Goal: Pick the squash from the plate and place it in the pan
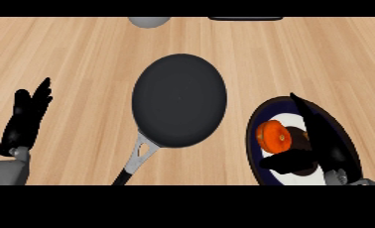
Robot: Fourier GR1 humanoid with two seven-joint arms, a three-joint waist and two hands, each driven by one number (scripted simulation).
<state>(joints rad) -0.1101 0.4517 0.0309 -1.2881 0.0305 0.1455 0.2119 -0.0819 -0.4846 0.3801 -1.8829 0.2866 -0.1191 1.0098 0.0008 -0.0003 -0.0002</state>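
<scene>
While the pan (179,100) sits empty mid-counter, the squash (275,136) stays on the plate (256,128) at 4 o'clock.
Right hand (322,142) hovers open around the squash, fingers straight, thumb underneath; a shallow pinch could roll it off. Left hand (26,118) rests open at 9.

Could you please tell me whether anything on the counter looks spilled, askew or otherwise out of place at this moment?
Nothing stands out. The pan lies flat and bare on the counter. The squash sits on the plate, with the right hand open around it. The left hand rests open at the left edge.
</scene>
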